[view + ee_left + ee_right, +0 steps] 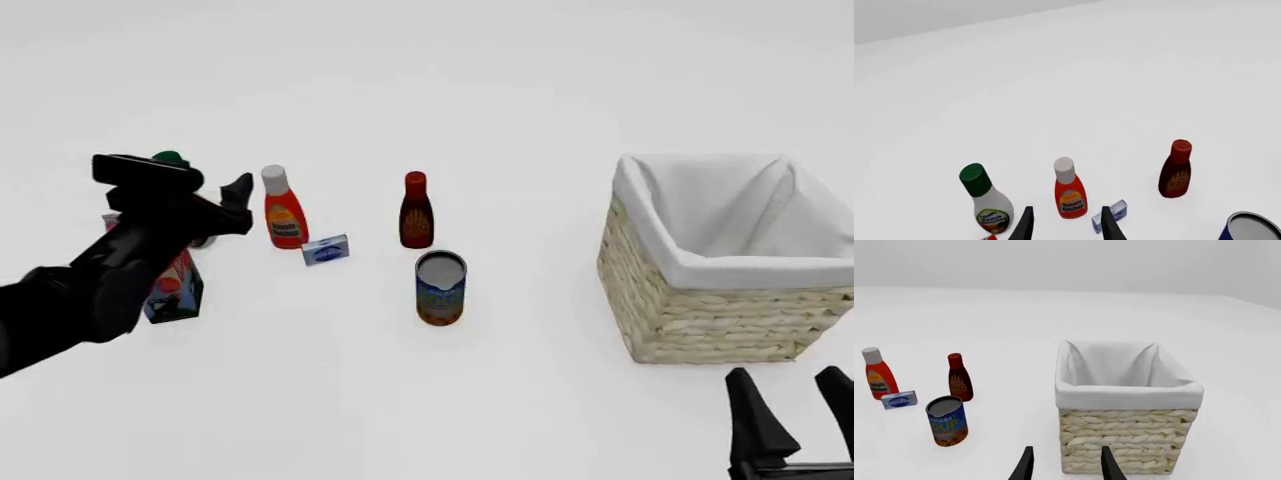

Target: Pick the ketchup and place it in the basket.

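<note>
The ketchup (283, 212), a red-orange bottle with a grey-white cap, stands upright on the table at the left. My left gripper (240, 206) is open and empty just to its left, above the table. In the left wrist view the ketchup (1069, 192) stands just beyond the open left gripper (1066, 231), between the lines of its fingers. The wicker basket (707, 320) with white lining stands at the right and holds nothing that I can see. My right gripper (795, 412) is open and empty near the front edge, in front of the basket (1127, 445). The ketchup (878, 376) also shows in the right wrist view.
A white bottle with a green cap (985, 200) stands left of the ketchup, mostly hidden by my left arm in the front view. A small blue box (326, 250), a dark-red bottle (416, 212) and a can (441, 288) are to its right. A carton (174, 287) stands under my left arm.
</note>
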You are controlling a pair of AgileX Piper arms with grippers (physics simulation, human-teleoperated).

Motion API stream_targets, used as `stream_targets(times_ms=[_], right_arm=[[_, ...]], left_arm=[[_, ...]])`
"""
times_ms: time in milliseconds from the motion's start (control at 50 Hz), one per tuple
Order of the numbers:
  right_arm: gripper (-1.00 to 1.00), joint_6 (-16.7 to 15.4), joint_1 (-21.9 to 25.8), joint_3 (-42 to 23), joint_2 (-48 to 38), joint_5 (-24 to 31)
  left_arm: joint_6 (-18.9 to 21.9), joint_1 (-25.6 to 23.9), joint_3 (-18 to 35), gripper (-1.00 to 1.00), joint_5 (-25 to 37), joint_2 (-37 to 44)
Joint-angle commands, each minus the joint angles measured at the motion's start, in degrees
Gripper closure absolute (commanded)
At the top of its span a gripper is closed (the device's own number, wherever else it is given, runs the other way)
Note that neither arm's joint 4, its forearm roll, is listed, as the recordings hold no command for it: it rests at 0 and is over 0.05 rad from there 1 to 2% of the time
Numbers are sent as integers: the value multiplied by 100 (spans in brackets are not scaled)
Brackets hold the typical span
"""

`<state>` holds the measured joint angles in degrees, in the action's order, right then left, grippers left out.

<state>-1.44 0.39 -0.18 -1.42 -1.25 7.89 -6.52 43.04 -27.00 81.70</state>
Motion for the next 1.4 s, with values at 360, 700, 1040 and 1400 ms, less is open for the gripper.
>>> stream_targets(times_ms=[360, 700, 1040, 1400], right_arm=[[-100, 6, 18, 8, -222, -182], [-100, 14, 26, 12, -245, -195], [-100, 20, 25, 15, -307, -225], [-100, 40, 39, 16, -500, -362]], left_arm=[[22, -44, 435, -100, -197, 644], [22, 12, 634, -100, -372, 1070], [35, 36, 967, -100, -365, 1322], [2, 14, 1284, -100, -375, 1633]])
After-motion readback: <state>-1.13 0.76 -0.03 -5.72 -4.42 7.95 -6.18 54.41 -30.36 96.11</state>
